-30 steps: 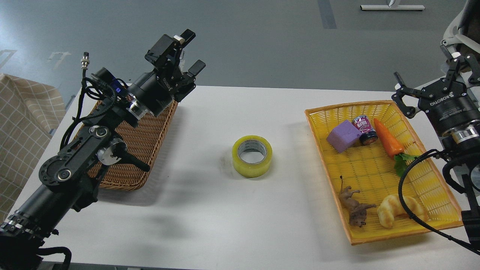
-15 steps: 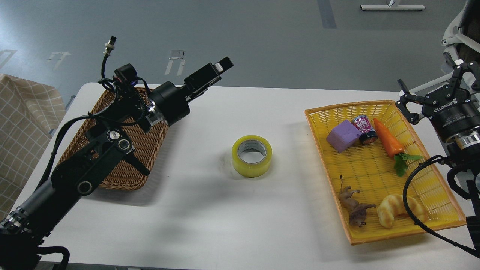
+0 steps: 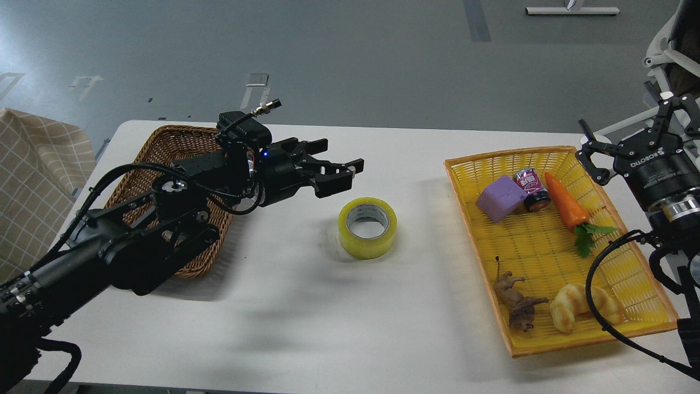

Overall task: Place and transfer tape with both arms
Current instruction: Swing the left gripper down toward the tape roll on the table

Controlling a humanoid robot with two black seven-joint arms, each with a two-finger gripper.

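Tape (image 3: 367, 227) lies flat mid-table (image 3: 306, 328), hole up: translucent yellow roll, grey-white core, nothing touching it. Left gripper (image 3: 339, 161) hovers just left of and above it, fingers apart, empty. Right gripper (image 3: 634, 128) is beyond the yellow basket's far right corner, fingers spread, empty. Brown wicker basket (image 3: 180, 139) sits under the left arm. Yellow plastic-weave basket (image 3: 525, 243) holds purple block (image 3: 500, 198), small can (image 3: 531, 189), carrot (image 3: 566, 202), animal figure (image 3: 517, 303), croissant (image 3: 574, 306).

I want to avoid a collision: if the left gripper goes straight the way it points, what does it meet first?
Probably nothing: the left gripper points right, seemingly above the tape; depth is unclear.
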